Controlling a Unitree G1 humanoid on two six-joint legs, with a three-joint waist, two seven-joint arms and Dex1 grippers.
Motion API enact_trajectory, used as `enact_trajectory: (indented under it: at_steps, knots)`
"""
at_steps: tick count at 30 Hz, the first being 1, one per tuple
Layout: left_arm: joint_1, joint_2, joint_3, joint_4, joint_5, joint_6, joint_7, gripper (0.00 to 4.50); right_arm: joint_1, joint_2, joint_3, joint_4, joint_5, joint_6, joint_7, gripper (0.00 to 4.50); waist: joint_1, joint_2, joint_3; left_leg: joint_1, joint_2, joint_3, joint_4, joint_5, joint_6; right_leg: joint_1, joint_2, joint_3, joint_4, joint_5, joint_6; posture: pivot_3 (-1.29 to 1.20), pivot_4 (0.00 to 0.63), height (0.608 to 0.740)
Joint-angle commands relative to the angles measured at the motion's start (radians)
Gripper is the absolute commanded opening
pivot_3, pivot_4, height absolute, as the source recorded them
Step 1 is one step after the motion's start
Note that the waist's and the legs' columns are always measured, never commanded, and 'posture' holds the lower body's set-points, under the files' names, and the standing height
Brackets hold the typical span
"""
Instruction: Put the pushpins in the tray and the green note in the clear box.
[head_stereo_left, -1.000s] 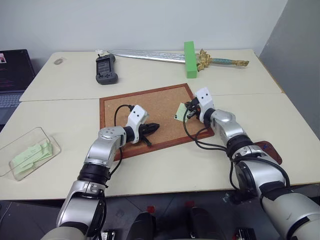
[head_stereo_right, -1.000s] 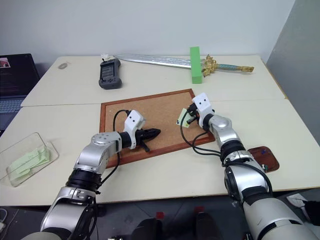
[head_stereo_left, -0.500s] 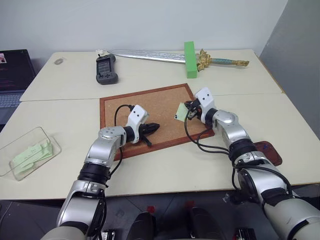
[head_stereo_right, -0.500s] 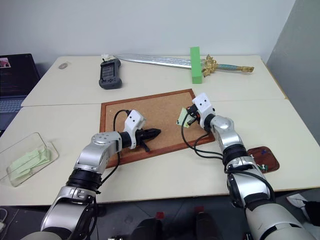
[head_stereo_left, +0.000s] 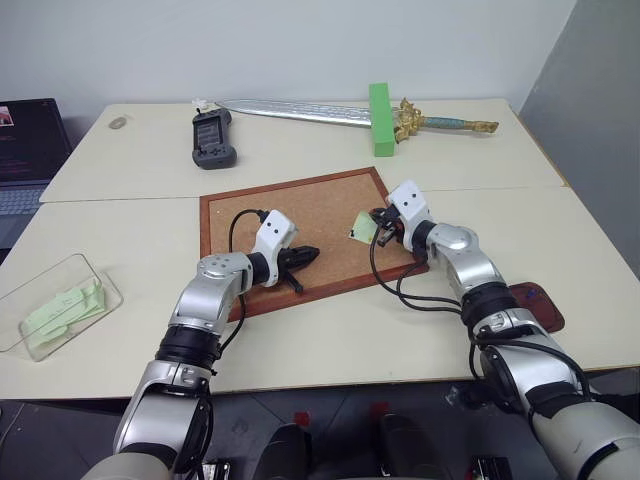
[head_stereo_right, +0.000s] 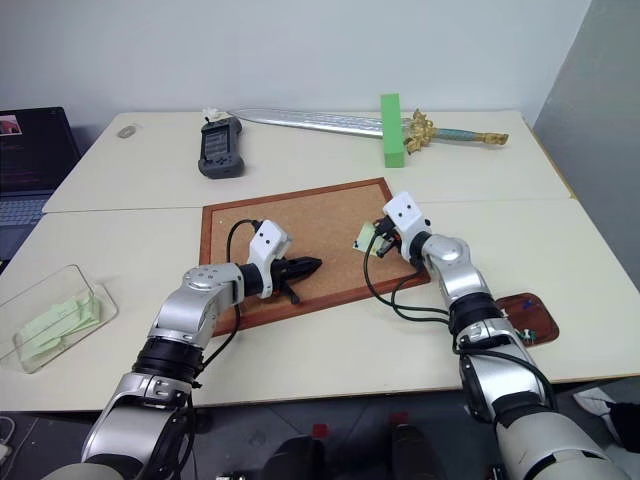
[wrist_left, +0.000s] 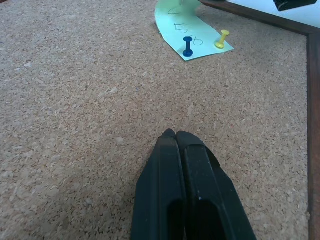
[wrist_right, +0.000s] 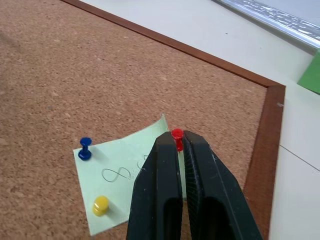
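The green note (wrist_right: 125, 175) lies on the corkboard (head_stereo_left: 300, 215) near its right edge. A blue pushpin (wrist_right: 85, 148) and a yellow pushpin (wrist_right: 101, 204) stand in it. My right gripper (wrist_right: 177, 137) is shut on a red pushpin (wrist_right: 177, 134) at the note's upper corner. My left gripper (wrist_left: 173, 135) is shut and empty, its tips resting on the cork left of the note (wrist_left: 192, 35). The clear box (head_stereo_left: 95, 275) stands at the table's left edge and holds pale green slips. The reddish-brown tray (head_stereo_left: 540, 300) sits by my right forearm.
A toy sword (head_stereo_left: 330, 113) and an upright bright green block (head_stereo_left: 379, 118) lie at the back. A black handheld device (head_stereo_left: 213, 139) is at the back left. A laptop (head_stereo_left: 25, 150) sits past the left edge. A grey wall closes the right side.
My right wrist has rolled a little and its elbow has swung lower, while the gripper stays at the note's corner. The left arm has not moved.
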Motion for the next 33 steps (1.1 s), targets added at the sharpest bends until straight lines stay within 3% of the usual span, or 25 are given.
enact_trajectory:
  at_steps: [1,9,20,33]
  knots:
    - [0.014,-0.003,-0.02,0.01,0.01,0.01,-0.001,0.0,-0.005,-0.003,-0.012,-0.058,0.013,-0.051,-0.021,0.09,0.0,0.0,0.0,0.0,0.0,0.0,0.0,0.0,0.0,0.0,0.0,0.0,0.0,0.0,0.0,0.0,0.15,0.74]
    - [0.015,-0.003,-0.019,0.011,0.011,0.009,0.002,0.0,0.005,-0.005,0.022,-0.063,-0.018,-0.118,-0.029,0.09,0.0,0.0,0.0,0.0,0.0,0.0,0.0,0.0,0.0,0.0,0.0,0.0,0.0,0.0,0.0,0.0,0.15,0.74]
    - [0.013,-0.004,-0.018,0.013,0.009,0.01,0.002,0.0,0.006,-0.051,0.16,0.016,-0.165,-0.411,-0.035,0.09,0.0,0.0,0.0,0.0,0.0,0.0,0.0,0.0,0.0,0.0,0.0,0.0,-0.001,0.0,0.0,0.0,0.15,0.74]
    - [0.013,-0.005,-0.014,0.011,0.007,0.014,0.004,0.0,-0.05,-0.1,0.21,0.121,-0.305,-0.462,-0.208,0.09,0.0,0.0,0.0,0.0,0.0,0.001,0.0,0.0,0.0,0.001,0.0,0.0,-0.001,0.0,0.0,0.0,0.15,0.74]
